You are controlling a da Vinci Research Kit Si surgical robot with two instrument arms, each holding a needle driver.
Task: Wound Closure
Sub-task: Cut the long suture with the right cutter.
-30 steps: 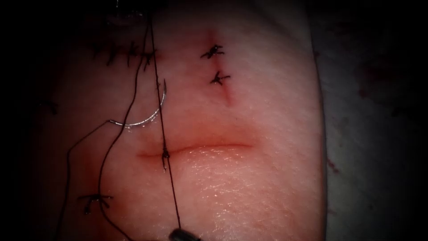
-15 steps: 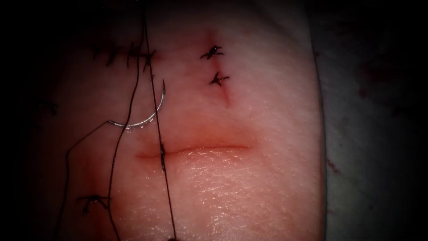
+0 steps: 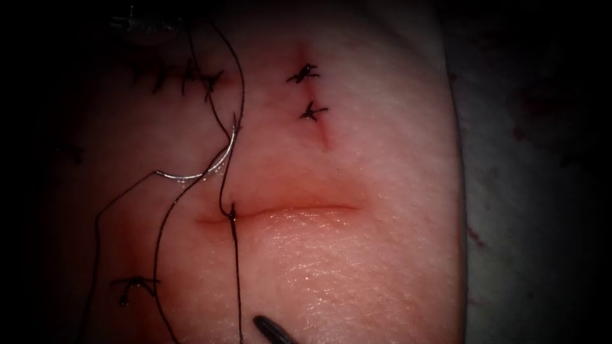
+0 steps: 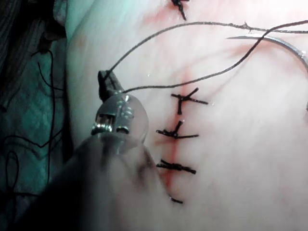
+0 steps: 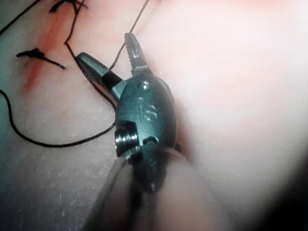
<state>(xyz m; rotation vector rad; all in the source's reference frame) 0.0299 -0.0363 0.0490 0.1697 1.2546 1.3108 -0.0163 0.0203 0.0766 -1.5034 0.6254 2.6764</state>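
The curved needle [image 3: 203, 169] lies free on the tissue [image 3: 357, 267], just above the left end of the horizontal cut [image 3: 299, 209]; neither tool holds it. A knot [image 3: 233, 213] sits on the cut, with dark thread [image 3: 237, 280] running down from it and a slack strand curving up. At the top left, my left tool [image 3: 137, 22] is shut on the thread's upper end, as the left wrist view [image 4: 107, 81] confirms. My right tool [image 5: 103, 48] stands open with the thread passing loosely between its jaws. Its tip [image 3: 271, 328] shows at the bottom edge.
Two older stitches [image 3: 307, 74] [image 3: 313, 113] close a short cut at upper centre. A row of stitches [image 3: 185, 79] runs along the upper left and one more [image 3: 135, 285] lies lower left. The tissue's right edge [image 3: 456, 191] drops to dark cloth.
The thread was taut between both tools through the knot. The right tool has opened and let go, so the upper strand now curves slack; the needle has not moved.
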